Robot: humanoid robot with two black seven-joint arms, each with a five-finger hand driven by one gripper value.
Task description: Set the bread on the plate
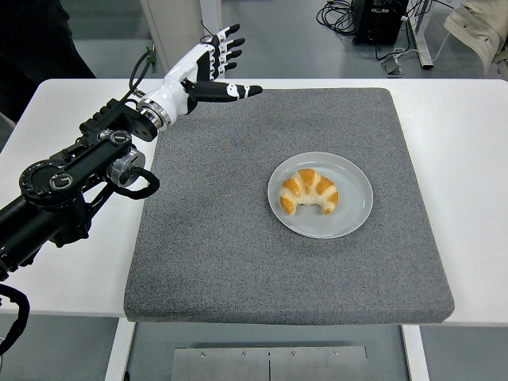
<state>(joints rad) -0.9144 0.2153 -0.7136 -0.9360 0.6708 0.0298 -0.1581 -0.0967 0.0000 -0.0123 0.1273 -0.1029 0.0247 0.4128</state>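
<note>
1. In the head view you have no legible writing on the bread, plate, mat or arm.
2. Your left hand (pixel 208 70) is spread wide with its fingers (pixel 228 41) splayed and its thumb pointing right; it grasps nothing and hangs above the far left corner of the grey mat (pixel 238 238).
3. The bread (pixel 309 191), a croissant, lies on the grey plate (pixel 353 208), slightly left of the plate's centre and well apart from your hand.
4. The plate sits on the mat's right half, and the mat lies on the white table (pixel 71 286).
</note>
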